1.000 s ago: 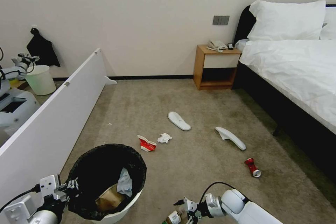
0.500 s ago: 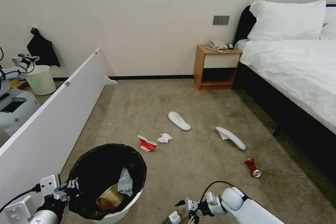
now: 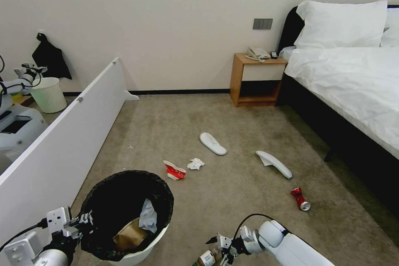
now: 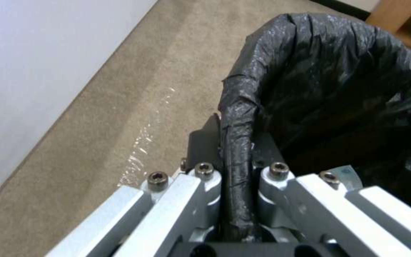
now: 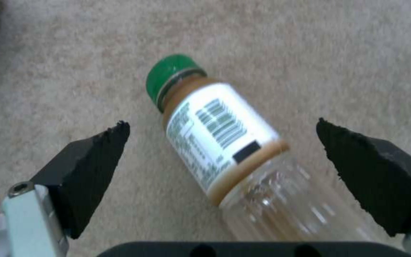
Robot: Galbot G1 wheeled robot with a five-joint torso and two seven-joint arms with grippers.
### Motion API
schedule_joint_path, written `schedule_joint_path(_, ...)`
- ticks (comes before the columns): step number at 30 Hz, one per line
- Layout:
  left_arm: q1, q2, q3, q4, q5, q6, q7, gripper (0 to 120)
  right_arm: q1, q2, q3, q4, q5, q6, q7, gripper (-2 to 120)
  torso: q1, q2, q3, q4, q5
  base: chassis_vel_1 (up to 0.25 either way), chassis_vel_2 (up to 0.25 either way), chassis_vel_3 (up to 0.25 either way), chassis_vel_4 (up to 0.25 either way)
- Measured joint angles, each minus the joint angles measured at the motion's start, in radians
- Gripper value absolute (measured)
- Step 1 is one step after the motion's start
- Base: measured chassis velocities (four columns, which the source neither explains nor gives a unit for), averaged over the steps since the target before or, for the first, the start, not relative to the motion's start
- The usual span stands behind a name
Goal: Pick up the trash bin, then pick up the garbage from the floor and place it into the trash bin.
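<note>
The trash bin [image 3: 96,187], white with a black bag over its rim, stands low on the left. My left gripper [image 3: 84,219] is shut on its near rim [image 4: 236,150]. Inside lie a brown paper bag [image 3: 129,236] and a bluish tissue [image 3: 147,216]. A green-capped clear bottle [image 5: 215,142] lies on the carpet between the fingers of my open right gripper [image 5: 222,132], untouched by the pads. The head view shows this gripper [image 3: 221,248] beside the bottle [image 3: 205,258]. Farther off lie a crushed red-white cup [image 3: 174,171], a white tissue [image 3: 195,163], two white slippers [image 3: 213,143] [image 3: 273,163] and a red can [image 3: 300,198].
A long white partition board [image 3: 62,145] runs along the left. Behind it stand a pale unlined bin [image 3: 49,94] and another robot [image 3: 16,122]. A wooden bedside table [image 3: 255,79] and a bed [image 3: 353,87] stand at the back right.
My right arm has shifted slightly left and lower at the bottle. The left gripper and the bin have stayed put.
</note>
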Motion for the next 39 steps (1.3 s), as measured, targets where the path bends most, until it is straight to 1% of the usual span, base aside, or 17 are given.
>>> schedule_joint_path(15, -0.001, -0.006, -0.001, -0.001, 0.0, 0.0, 0.001, 4, -0.001, 0.016, -0.021, -0.056, 0.002, -0.009, 0.005, 100, 0.0, 0.0, 0.0, 0.0002, 0.0001, 0.0, 0.0, 0.0, 0.0)
schedule_joint_path(19, -0.001, -0.006, -0.001, -0.001, 0.0, 0.0, 0.001, 4, -0.006, 0.012, -0.018, -0.059, -0.001, -0.009, 0.006, 100, 0.0, 0.0, 0.0, 0.0001, 0.0001, 0.0, 0.0, 0.0, 0.0)
schedule_joint_path(20, -0.001, -0.006, -0.002, -0.002, 0.0, 0.0, 0.001, 4, -0.011, 0.009, -0.013, -0.06, -0.004, -0.01, 0.006, 100, 0.0, 0.0, 0.0, -0.0003, 0.0, 0.0, 0.0, 0.0, 0.0)
schedule_joint_path(27, -0.002, -0.009, 0.0, -0.003, 0.0, 0.0, 0.001, 4, -0.015, 0.007, -0.004, -0.061, -0.006, -0.017, -0.001, 99, 0.0, 0.0, 0.0, 0.0, 0.0001, 0.0, 0.0, 0.0, 0.0)
schedule_joint_path(29, -0.001, -0.009, 0.0, -0.005, 0.0, 0.0, 0.001, 4, -0.015, 0.007, -0.001, -0.061, -0.006, -0.021, -0.004, 88, 0.0, 0.0, 0.0, 0.0, 0.0001, 0.0, 0.0, 0.0, 0.0)
schedule_joint_path(30, -0.001, -0.009, 0.0, -0.005, 0.0, 0.0, 0.001, 4, -0.015, 0.007, -0.001, -0.061, -0.006, -0.021, -0.004, 88, 0.0, 0.0, 0.0, 0.0, 0.0001, 0.0, 0.0, 0.0, 0.0)
schedule_joint_path(32, 0.001, -0.009, 0.0, -0.005, 0.001, 0.0, 0.001, 4, -0.015, 0.007, -0.001, -0.061, -0.005, -0.022, -0.005, 77, 0.0, 0.0, 0.0, 0.0, 0.0001, 0.0, 0.0, 0.0, 0.0)
schedule_joint_path(33, 0.001, -0.009, 0.0, -0.005, 0.001, 0.0, 0.001, 4, -0.015, 0.007, -0.001, -0.061, -0.005, -0.022, -0.005, 77, 0.0, 0.0, 0.0, 0.0, 0.0001, 0.0, 0.0, 0.0, 0.0)
schedule_joint_path(35, 0.002, -0.009, 0.0, -0.005, 0.001, 0.0, 0.001, 4, -0.013, 0.005, -0.003, -0.059, -0.004, -0.022, -0.006, 65, 0.0, 0.0, 0.0, 0.0, 0.0, 0.0, 0.0, 0.0, 0.0)
schedule_joint_path(36, 0.002, -0.009, 0.0, -0.005, 0.001, 0.0, 0.001, 4, -0.013, 0.005, -0.003, -0.059, -0.004, -0.022, -0.006, 65, 0.0, 0.0, 0.0, 0.0, 0.0, 0.0, 0.0, 0.0, 0.0)
schedule_joint_path(38, 0.003, -0.011, 0.0, -0.007, 0.002, 0.0, 0.001, 4, -0.011, 0.004, -0.004, -0.058, -0.003, -0.023, -0.007, 55, 0.0, 0.0, 0.0, 0.0, 0.0001, 0.0, 0.0, 0.0, 0.0)
schedule_joint_path(39, 0.003, -0.011, 0.0, -0.007, 0.002, 0.0, 0.001, 4, -0.011, 0.004, -0.004, -0.058, -0.003, -0.023, -0.007, 55, 0.0, 0.0, 0.0, 0.0, 0.0001, 0.0, 0.0, 0.0, 0.0)
